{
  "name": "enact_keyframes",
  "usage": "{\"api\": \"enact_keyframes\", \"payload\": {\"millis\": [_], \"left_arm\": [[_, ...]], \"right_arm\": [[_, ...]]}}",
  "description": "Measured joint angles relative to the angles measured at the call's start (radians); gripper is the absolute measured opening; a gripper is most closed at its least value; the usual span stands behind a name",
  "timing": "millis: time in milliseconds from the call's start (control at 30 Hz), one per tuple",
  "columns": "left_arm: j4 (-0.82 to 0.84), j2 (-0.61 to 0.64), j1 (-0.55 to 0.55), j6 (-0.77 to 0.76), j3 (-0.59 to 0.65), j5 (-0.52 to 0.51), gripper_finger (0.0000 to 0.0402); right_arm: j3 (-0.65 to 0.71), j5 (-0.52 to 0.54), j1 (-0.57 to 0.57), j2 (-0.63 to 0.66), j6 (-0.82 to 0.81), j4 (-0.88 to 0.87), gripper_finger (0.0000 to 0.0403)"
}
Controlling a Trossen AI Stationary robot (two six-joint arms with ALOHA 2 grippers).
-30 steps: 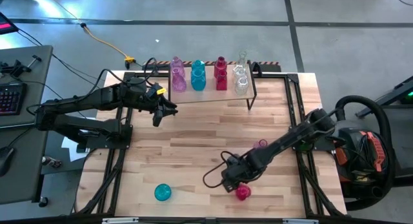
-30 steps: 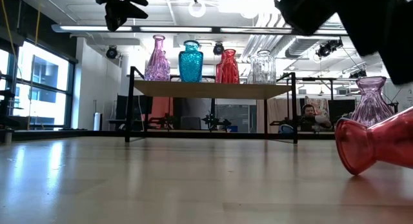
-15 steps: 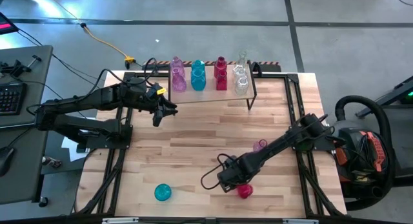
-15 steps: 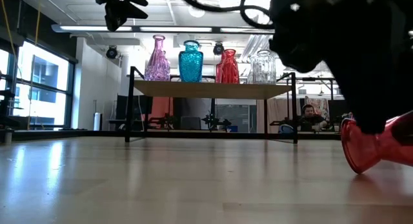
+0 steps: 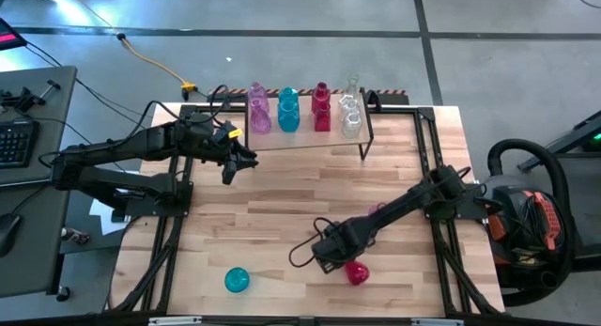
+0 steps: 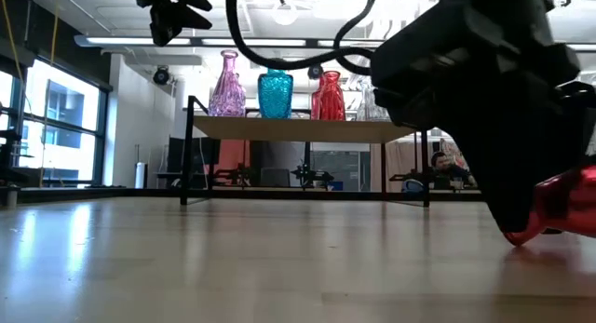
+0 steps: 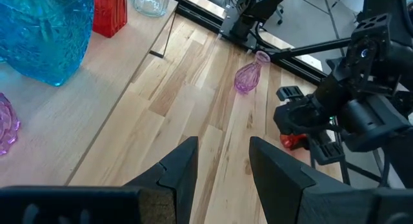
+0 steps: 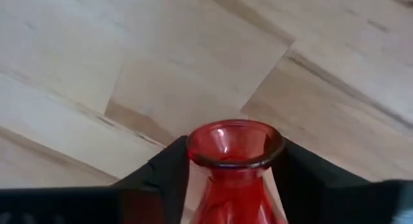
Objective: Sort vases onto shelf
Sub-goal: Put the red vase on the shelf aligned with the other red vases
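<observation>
On the near left of the counter [image 5: 272, 223] a teal vase [image 5: 237, 280] sits alone, not yet sorted. Farther back on the left, the left gripper [image 5: 246, 158] hangs in the air just short of the shelf [image 5: 310, 137], its jaws open and holding nothing; it seems to be waiting clear of the other arm. The shelf stands at the far edge and carries a row of pairs: two pink vases [image 5: 259, 108], two blue vases [image 5: 288, 110], two red bottle vases [image 5: 322, 107] and two clear vases [image 5: 351, 111], lined up side by side, probably so each colour keeps its own spot. Right of centre, near the front, the right gripper [image 5: 340, 260] is down at the red vase [image 5: 356, 274], which lies on its side. In the wrist view the jaws flank its neck [image 8: 233, 161] just below the rim, apparently gripping it there because the narrow neck fits between them. A small purple vase [image 5: 378, 211] stands upright just beyond, close beside that arm.
</observation>
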State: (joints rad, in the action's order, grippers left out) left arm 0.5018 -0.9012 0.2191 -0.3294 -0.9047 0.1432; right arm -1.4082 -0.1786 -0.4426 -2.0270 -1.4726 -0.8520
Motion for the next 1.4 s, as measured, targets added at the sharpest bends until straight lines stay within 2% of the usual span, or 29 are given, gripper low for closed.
{"api": "enact_keyframes", "payload": {"millis": [133,200,700,933,1167,1400], "left_arm": [[0.001,0.0,0.0,0.0,0.0,0.0,0.0131],[0.001,0.0,0.0,0.002,0.0,0.0,0.0131],[0.003,0.0,0.0,0.019,0.0,0.0,0.0131],[0.003,0.0,0.0,0.018,0.0,0.0,0.0131],[0.003,0.0,0.0,0.017,0.0,0.0,0.0131],[0.003,0.0,0.0,-0.008,0.0,0.005,0.0131]], "right_arm": [[-0.001,-0.005,0.012,0.003,0.001,-0.021,0.0117],[-0.002,-0.005,0.012,0.003,0.001,-0.027,0.0104],[-0.005,-0.011,0.019,0.004,-0.007,-0.032,0.0097],[-0.072,0.072,0.035,0.003,0.017,-0.053,0.0097],[-0.145,0.128,0.061,0.004,0.087,-0.219,0.0096],[-0.2,0.33,0.112,0.081,0.15,-0.245,0.0096]]}}
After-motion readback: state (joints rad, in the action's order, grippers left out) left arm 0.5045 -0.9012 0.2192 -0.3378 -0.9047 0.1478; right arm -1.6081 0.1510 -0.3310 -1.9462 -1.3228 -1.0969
